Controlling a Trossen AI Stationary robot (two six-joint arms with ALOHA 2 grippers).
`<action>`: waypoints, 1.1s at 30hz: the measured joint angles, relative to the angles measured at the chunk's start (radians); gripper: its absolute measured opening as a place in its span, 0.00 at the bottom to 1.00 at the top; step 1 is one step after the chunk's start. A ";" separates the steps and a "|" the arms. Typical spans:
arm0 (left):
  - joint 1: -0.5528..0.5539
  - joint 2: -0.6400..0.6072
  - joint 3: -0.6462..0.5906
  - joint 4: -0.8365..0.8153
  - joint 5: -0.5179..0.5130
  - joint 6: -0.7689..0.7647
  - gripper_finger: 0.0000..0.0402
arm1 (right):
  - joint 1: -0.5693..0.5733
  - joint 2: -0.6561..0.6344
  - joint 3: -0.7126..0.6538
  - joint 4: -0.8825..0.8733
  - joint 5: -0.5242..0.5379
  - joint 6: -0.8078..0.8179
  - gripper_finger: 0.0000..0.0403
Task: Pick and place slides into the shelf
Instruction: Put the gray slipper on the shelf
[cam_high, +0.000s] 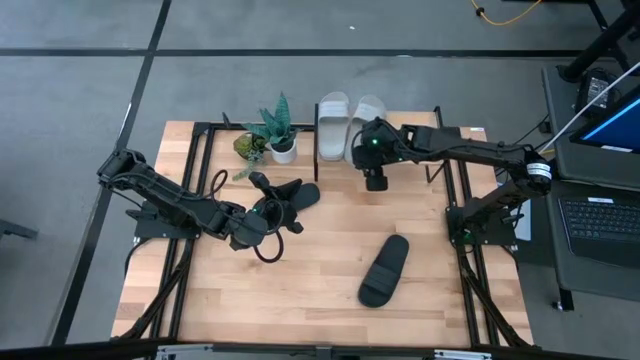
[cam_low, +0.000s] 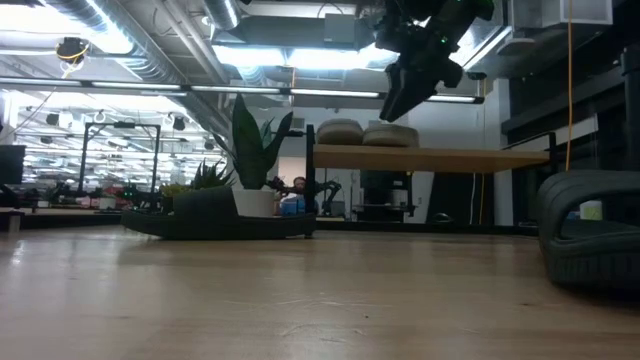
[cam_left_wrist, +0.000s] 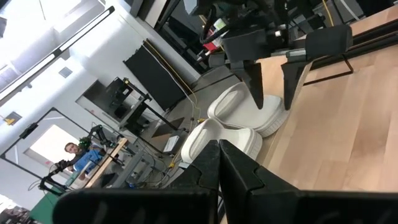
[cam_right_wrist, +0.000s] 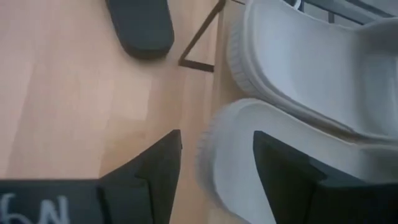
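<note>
Two pale slides (cam_high: 348, 122) lie side by side on the shelf (cam_low: 450, 158) at the table's far edge; they also show in the right wrist view (cam_right_wrist: 298, 81). My right gripper (cam_high: 376, 182) hangs open above their near ends (cam_right_wrist: 217, 162), clear of them in the low view (cam_low: 405, 95). One black slide (cam_high: 300, 195) lies flat on the tabletop at centre left. My left gripper (cam_high: 265, 210) is held high above that slide's near-left end, fingers shut together (cam_left_wrist: 219, 155). A second black slide (cam_high: 385, 270) rests flat nearer the table's front (cam_low: 590, 230). My left gripper is well above the black slide's end (cam_high: 280, 203) and does not touch it; its own wrist view does not show the slide. My right gripper touches nothing.
A small potted plant (cam_high: 272, 135) stands on the table just left of the shelf's left upright (cam_high: 318, 130). Bare wooden tabletop (cam_high: 330, 245) lies between the two black slides. Black frame rails run along the table's left and right sides.
</note>
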 joint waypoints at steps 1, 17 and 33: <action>0.000 0.000 0.000 0.000 0.000 0.000 0.00 | 0.005 0.000 0.000 -0.002 0.011 0.014 0.49; 0.000 0.000 0.000 0.000 0.000 0.008 0.01 | 0.059 0.008 0.000 0.003 0.121 0.210 0.49; 0.000 0.000 0.000 -0.001 0.000 0.008 0.01 | 0.060 0.082 0.000 0.004 0.200 0.202 0.42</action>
